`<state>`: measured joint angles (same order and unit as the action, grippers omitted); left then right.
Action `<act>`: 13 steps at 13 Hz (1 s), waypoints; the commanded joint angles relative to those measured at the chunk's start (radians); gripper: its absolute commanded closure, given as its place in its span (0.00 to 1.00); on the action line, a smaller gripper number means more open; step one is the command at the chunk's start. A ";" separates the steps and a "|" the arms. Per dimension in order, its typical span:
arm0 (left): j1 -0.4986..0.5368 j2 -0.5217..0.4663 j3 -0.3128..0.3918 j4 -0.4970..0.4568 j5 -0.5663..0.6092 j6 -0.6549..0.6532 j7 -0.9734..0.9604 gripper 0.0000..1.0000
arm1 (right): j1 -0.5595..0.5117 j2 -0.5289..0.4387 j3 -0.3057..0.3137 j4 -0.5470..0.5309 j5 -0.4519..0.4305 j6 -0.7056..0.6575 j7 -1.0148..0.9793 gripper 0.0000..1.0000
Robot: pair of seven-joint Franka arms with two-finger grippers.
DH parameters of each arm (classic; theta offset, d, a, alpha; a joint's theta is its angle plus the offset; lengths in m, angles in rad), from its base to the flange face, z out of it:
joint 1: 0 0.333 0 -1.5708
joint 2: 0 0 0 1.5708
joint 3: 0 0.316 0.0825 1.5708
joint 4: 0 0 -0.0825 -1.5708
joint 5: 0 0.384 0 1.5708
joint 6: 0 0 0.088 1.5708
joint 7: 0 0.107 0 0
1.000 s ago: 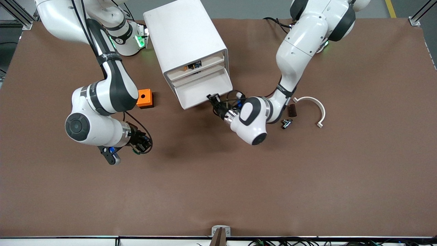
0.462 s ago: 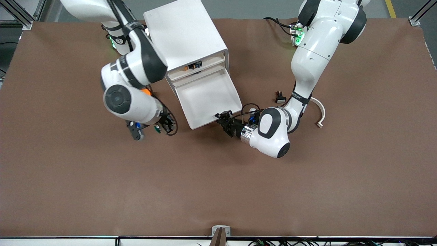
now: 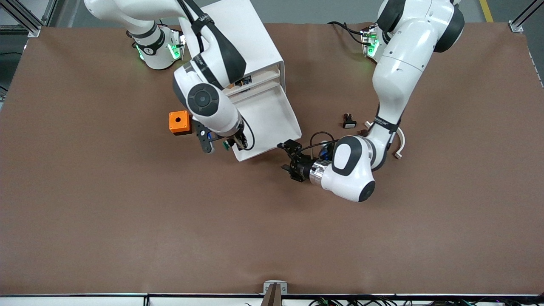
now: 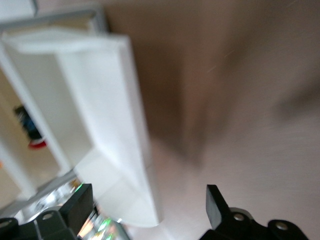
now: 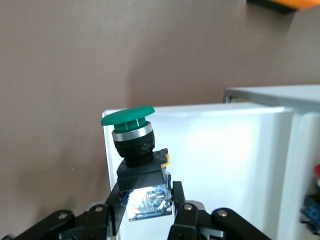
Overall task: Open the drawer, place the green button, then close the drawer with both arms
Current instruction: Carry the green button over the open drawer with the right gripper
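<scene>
Button point(image 5: 134, 145) placement is the step in hand: the right gripper point(image 5: 145, 212) has its fingers clamped on the black body, green cap up, and in the right wrist view it hangs over the front corner of the drawer point(image 3: 265, 123), which stands pulled out of the white cabinet point(image 3: 238, 38). To do this well, I judge the right arm should carry on inward until the whole button is over the drawer floor and clear of the front lip, lower it close to the floor, and only then part the fingers so it does not tip or bounce out. The left gripper point(image 3: 290, 160) sits just off the drawer's front corner, well above the bench point(image 3: 127, 221), fingers apart and empty. Half a second ago the right gripper was over bare bench beside the drawer, hiding the orange box point(image 3: 179, 122), and the left gripper was at the drawer's front edge; it has since backed away.
</scene>
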<state>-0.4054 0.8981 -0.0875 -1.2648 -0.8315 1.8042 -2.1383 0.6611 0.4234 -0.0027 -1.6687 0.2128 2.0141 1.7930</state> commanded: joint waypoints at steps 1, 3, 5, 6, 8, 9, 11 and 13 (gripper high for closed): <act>0.002 -0.091 -0.003 -0.019 0.251 -0.005 0.005 0.01 | 0.061 -0.014 -0.013 -0.042 -0.033 0.073 0.110 0.96; 0.016 -0.146 0.002 -0.021 0.339 -0.005 0.005 0.01 | 0.093 0.024 -0.011 -0.042 -0.087 0.124 0.187 0.95; 0.068 -0.179 0.003 -0.021 0.376 -0.011 0.043 0.01 | 0.126 0.057 -0.014 -0.042 -0.102 0.173 0.239 0.93; 0.089 -0.192 -0.001 -0.019 0.397 -0.047 0.102 0.01 | 0.129 0.072 -0.014 -0.040 -0.121 0.196 0.270 0.90; 0.106 -0.241 0.018 -0.018 0.413 -0.098 0.225 0.01 | 0.138 0.103 -0.013 -0.033 -0.156 0.209 0.293 0.81; 0.120 -0.263 0.029 -0.019 0.437 -0.114 0.295 0.01 | 0.152 0.107 -0.016 -0.031 -0.159 0.209 0.307 0.68; 0.128 -0.281 0.025 -0.019 0.492 -0.123 0.468 0.01 | 0.147 0.106 -0.014 -0.019 -0.161 0.198 0.309 0.20; 0.123 -0.288 0.029 -0.019 0.499 -0.129 0.611 0.01 | 0.141 0.104 -0.016 0.007 -0.161 0.195 0.312 0.00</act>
<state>-0.2699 0.6343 -0.0660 -1.2601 -0.3553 1.6818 -1.6405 0.7952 0.5331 -0.0067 -1.6933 0.0722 2.2247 2.0747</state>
